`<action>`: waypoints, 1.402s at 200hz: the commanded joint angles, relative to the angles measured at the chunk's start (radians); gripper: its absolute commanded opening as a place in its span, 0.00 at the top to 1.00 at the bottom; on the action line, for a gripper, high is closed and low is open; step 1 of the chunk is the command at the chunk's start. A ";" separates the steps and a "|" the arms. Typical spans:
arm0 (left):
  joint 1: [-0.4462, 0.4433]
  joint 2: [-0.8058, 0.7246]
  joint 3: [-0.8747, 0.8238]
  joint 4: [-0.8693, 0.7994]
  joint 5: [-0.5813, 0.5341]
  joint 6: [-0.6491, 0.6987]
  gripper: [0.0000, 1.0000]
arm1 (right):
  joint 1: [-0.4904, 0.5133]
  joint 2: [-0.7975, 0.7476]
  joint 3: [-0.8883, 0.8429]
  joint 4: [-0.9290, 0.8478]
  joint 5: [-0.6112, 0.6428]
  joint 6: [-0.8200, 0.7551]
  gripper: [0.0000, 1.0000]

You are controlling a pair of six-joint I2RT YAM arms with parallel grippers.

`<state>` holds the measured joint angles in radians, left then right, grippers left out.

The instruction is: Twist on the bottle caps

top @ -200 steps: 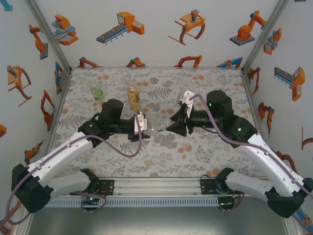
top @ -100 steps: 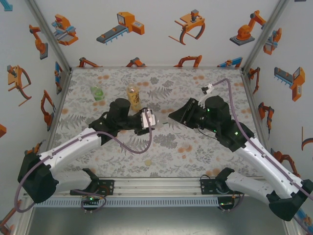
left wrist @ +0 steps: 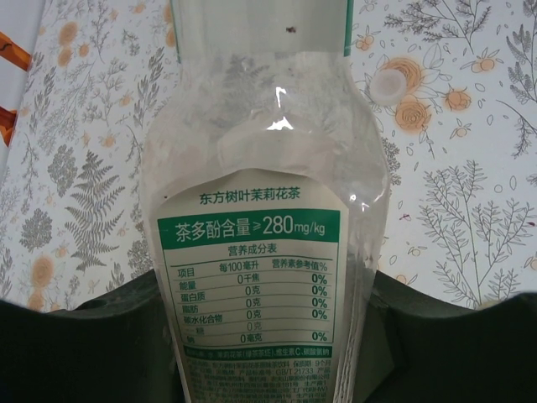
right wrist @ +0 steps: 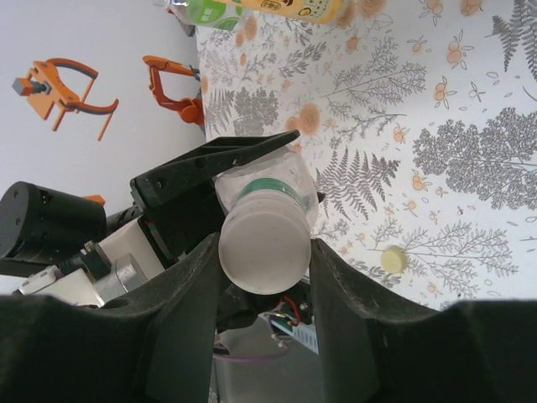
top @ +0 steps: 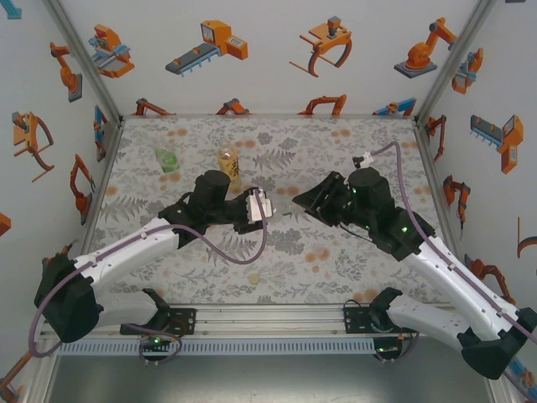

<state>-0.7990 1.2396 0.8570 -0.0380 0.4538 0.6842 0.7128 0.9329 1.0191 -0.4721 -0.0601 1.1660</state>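
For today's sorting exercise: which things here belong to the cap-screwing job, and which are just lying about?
Job: clear bottle, white cap, yellow cap, green bottle, amber bottle, left gripper, right gripper.
Not job: floral table cover, wall stickers.

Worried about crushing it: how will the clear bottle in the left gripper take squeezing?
The clear bottle shows creased, thin walls, so it probably dents easily. No liquid line shows, so it is likely light. Its glossy surface may slip in the left gripper when the white cap is twisted.
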 commanded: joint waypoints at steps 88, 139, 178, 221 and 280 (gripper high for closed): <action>-0.006 -0.141 0.020 -0.122 0.071 -0.039 1.00 | 0.017 -0.015 0.109 0.137 -0.288 -0.837 0.38; -0.011 -0.250 -0.006 -0.207 0.128 -0.062 1.00 | 0.017 0.041 0.254 -0.062 -0.615 -1.403 0.38; -0.022 -0.287 0.000 -0.276 0.168 -0.081 1.00 | 0.017 0.058 0.290 -0.178 -0.783 -1.757 0.35; -0.029 -0.297 0.010 -0.298 0.199 -0.111 1.00 | 0.017 0.092 0.297 -0.174 -0.857 -1.831 0.34; -0.032 -0.297 0.015 -0.303 0.198 -0.117 1.00 | 0.017 0.077 0.253 -0.126 -0.855 -1.817 0.39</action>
<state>-0.8253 0.9573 0.8570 -0.3298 0.6220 0.5861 0.7246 1.0252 1.2877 -0.6373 -0.8822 -0.6258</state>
